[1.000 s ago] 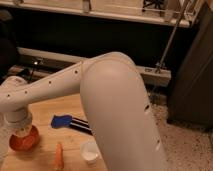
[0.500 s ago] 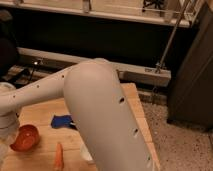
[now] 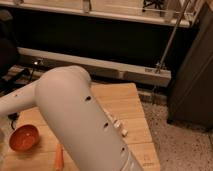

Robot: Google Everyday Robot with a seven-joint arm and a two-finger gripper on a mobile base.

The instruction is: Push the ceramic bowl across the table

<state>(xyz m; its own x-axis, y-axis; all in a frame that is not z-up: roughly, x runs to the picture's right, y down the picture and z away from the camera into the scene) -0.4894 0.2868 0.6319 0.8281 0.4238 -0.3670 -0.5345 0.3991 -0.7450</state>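
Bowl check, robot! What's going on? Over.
Gripper shut, out of view past the left edge. Ceramic bowl upright on the table, lower left. Orange stick beside it, to the right, not touching. Arm hides mid-table.

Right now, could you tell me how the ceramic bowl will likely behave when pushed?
The ceramic bowl sits upright, wide and shallow, on the smooth table, so it probably slides rather than tips. Being glazed, it may chip if knocked. The gripper, shut, is out of view beyond the picture's left edge.
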